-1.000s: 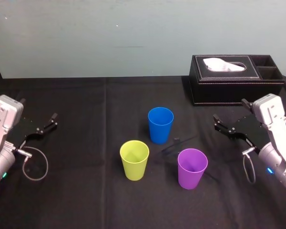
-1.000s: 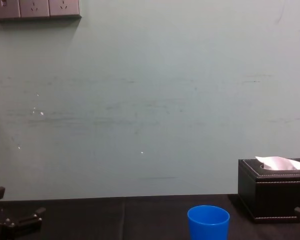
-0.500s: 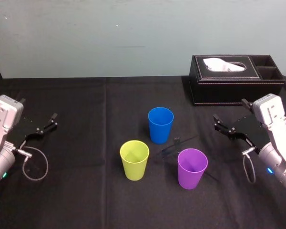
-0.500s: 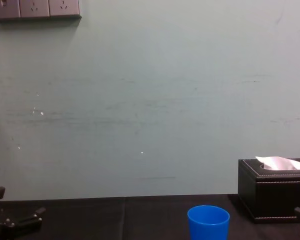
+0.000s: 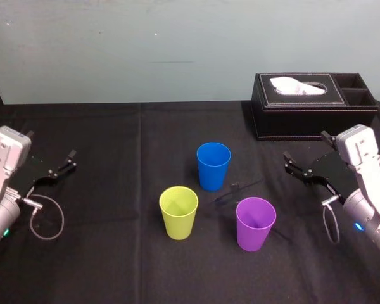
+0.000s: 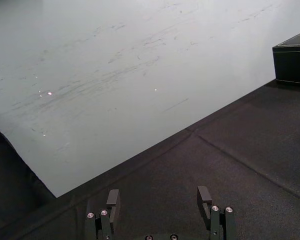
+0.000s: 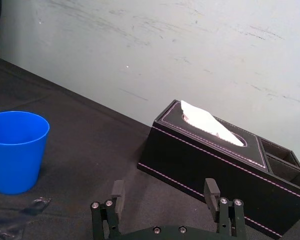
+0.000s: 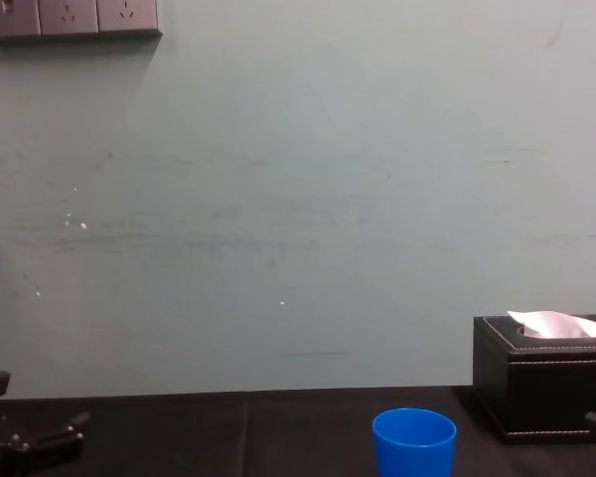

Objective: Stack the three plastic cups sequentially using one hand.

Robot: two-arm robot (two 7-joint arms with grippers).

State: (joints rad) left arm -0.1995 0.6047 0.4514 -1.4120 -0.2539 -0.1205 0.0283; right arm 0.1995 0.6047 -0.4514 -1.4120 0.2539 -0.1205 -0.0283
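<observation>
Jaws parted; box [image 5: 313, 123] beyond blue cup [image 5: 213, 168]

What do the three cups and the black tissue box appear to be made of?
The blue cup, yellow-green cup and purple cup: likely plastic, smooth and evenly coloured with thin rims. The tissue box: probably leather or imitation, black with pale stitching along its edges.
</observation>
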